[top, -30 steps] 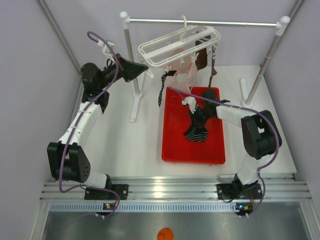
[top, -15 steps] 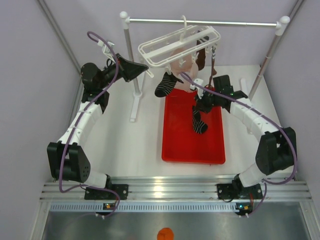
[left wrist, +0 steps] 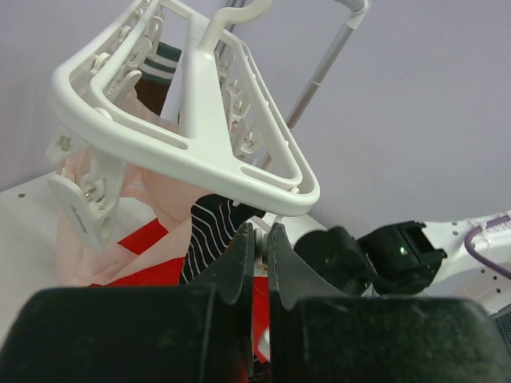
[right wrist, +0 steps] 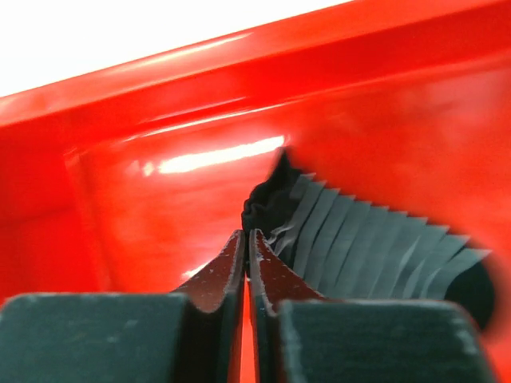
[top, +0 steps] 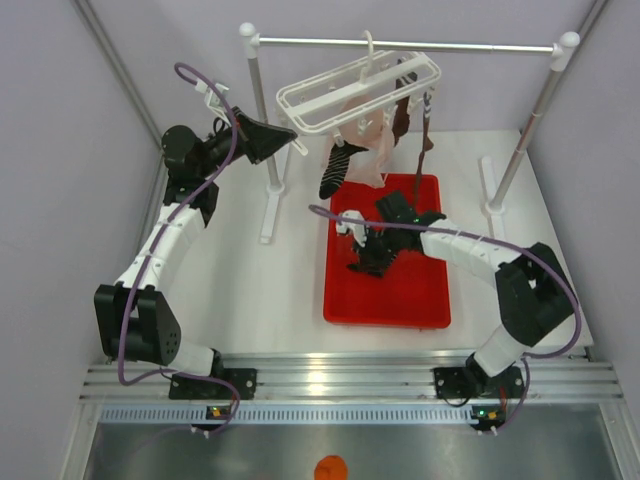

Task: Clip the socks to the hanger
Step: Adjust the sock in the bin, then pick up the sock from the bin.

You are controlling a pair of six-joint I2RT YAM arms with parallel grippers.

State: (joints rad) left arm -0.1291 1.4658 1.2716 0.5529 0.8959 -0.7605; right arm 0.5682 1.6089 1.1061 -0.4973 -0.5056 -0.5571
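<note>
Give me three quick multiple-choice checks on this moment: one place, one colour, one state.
1. Where does the striped black sock at the right gripper lie?
A in the tray; B on the crossbar; C on the table left of the tray.
2. What colour is the hanger?
A blue; B white; C black.
3. How do the right gripper's fingers stand?
A spread wide; B hidden; C nearly together.

1 A: the tray's red floor shows around the sock in the right wrist view.
2 B: its lattice frame is white plastic.
3 C: only a thin slit parts them at the sock's edge.
</note>
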